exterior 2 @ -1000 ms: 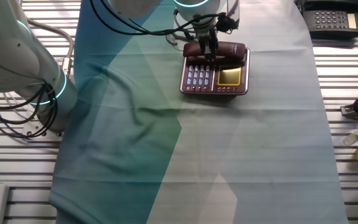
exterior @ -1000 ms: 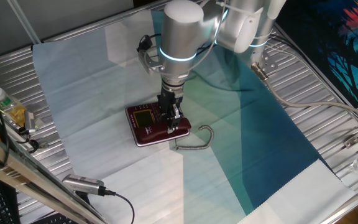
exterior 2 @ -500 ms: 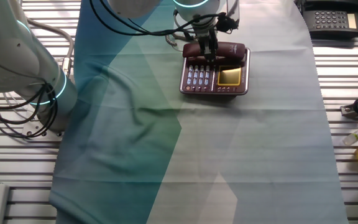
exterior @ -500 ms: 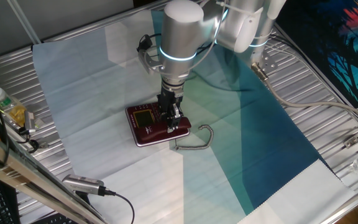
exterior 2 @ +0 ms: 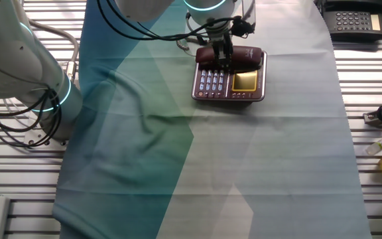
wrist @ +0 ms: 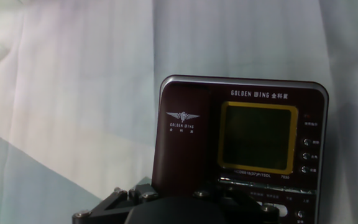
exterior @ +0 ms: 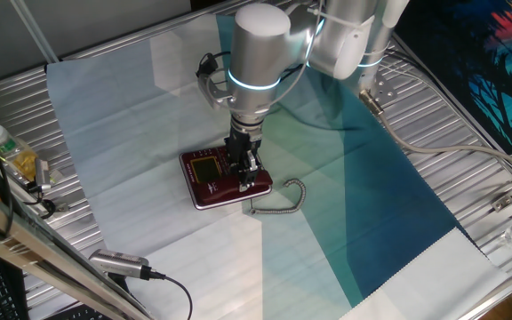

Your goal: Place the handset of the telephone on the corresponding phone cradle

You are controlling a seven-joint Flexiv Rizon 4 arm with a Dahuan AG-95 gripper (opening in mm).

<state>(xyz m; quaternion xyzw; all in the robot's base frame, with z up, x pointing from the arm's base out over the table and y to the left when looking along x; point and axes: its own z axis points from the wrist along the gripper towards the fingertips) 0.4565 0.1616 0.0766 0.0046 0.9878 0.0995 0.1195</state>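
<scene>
Claw (exterior 2: pixel 225 61) unmoved, astride cradled handset (exterior 2: pixel 231 55).

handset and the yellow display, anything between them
Nothing but the phone's own dark-red casing. In the other fixed view the handset lies on the strip just behind the display, with the gripper at it; jaws' state unclear.

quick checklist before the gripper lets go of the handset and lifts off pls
1. handset lying along the phone cradle side of the telephone: ok
2. handset seated fully flat in the recess: cannot tell, gripper hides its middle
3. gripper fingers open or shut on the handset: cannot tell
4. coiled cord lying loose on the cloth, away from the keypad: ok
5. telephone flat on the cloth, not tipped: ok
6. space above the telephone free for a straight lift: ok
</scene>
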